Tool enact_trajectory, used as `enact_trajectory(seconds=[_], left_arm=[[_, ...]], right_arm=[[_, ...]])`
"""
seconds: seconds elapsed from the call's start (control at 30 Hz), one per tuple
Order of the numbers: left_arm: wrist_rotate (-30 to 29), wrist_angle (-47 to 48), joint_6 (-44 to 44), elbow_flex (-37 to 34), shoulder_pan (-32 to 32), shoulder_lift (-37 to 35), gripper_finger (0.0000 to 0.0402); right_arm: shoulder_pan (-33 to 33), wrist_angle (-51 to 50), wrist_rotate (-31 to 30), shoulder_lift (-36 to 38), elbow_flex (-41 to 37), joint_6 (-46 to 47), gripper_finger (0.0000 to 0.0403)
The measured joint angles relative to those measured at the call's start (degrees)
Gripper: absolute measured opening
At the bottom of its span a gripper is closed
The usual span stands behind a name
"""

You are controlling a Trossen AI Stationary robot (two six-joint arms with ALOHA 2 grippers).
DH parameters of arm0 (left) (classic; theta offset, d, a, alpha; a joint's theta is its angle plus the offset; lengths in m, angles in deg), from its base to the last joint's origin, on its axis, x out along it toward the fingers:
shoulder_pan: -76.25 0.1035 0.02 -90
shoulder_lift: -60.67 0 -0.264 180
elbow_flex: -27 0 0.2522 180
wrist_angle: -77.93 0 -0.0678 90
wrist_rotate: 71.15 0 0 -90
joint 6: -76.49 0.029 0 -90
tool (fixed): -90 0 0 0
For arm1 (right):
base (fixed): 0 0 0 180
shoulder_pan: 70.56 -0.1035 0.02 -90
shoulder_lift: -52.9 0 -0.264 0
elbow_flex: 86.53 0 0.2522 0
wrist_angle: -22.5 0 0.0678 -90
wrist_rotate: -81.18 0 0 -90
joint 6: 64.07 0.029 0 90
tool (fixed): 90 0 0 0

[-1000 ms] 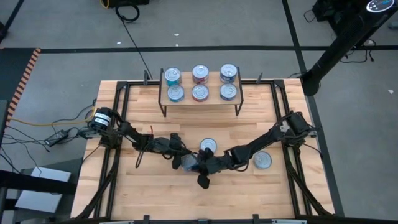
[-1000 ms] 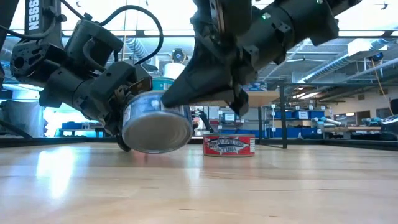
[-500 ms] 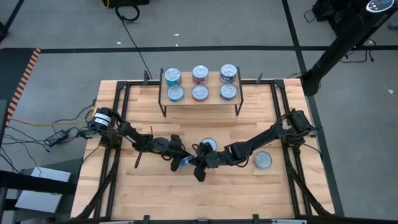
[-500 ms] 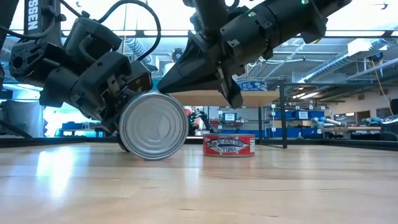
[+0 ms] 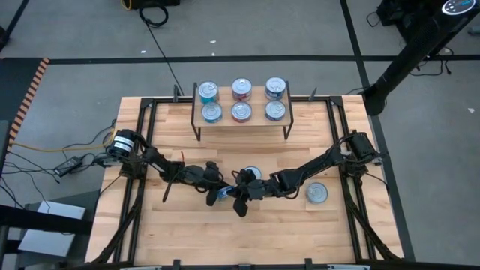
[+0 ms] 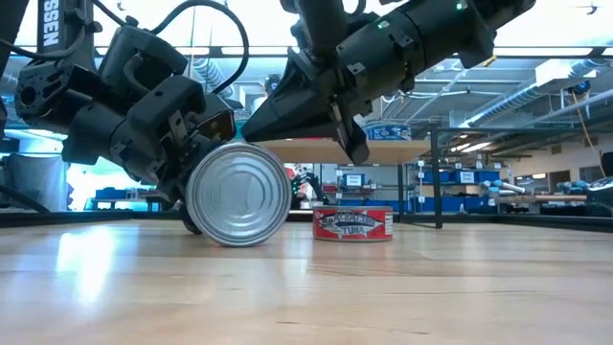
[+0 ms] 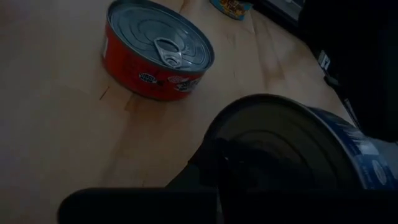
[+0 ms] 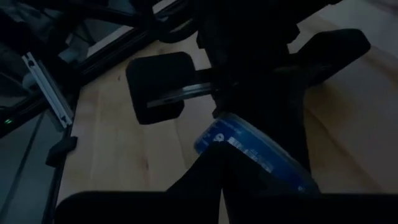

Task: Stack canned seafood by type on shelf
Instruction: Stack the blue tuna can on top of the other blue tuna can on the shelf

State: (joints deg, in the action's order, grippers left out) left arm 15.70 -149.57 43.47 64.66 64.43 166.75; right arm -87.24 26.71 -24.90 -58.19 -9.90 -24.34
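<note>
blue tin (image 6: 238,194) stands on edge, beside shut left claw (image 6: 187,158), right claw (image 6: 287,120) almost closed above

A light wooden desk (image 5: 187,225) with a black frame (image 5: 142,135) along its edges stands on grey floor (image 5: 75,45) crossed by dark tape lines (image 5: 247,56). Left of the left pincer (image 5: 219,196), cables (image 5: 71,163) trail off the desk's side. A black cord (image 5: 166,52) runs away beyond (from a yellow-and-black object at the far edge). Behind, a workshop with blue shelving (image 6: 450,201).

Left claw (image 6: 196,182) clamped, right claw (image 6: 287,120) seemingly closed, both low mid-table
</note>
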Motion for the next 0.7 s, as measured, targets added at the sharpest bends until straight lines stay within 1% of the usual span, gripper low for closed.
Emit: enact_trajectory(seconds=[0.2, 0.4, 0.57, 0.7], left_arm=[[-0.1, -0.5, -0.2, -0.3, 0.1, 0.0, 0.0001], [-0.2, -4.2, -2.1, -2.1, 0.1, 0.0, 0.0001], [-0.6, -7.2, -3.7, -3.6, 0.1, 0.0, 0.0001], [-0.9, -7.7, -3.9, -3.9, 0.1, 0.0, 0.0001]], right_arm=[[0.9, 0.2, 2.4, 0.1, 0.0, -0.9, 0.0019], [0.9, 0.3, 2.7, 0.1, 0.0, -1.1, 0.0032], [1.3, 0.5, 6.2, 0.1, 0.0, -2.9, 0.0056], [1.3, 0.2, 6.7, 0.7, 0.0, -4.3, 0.0086]])
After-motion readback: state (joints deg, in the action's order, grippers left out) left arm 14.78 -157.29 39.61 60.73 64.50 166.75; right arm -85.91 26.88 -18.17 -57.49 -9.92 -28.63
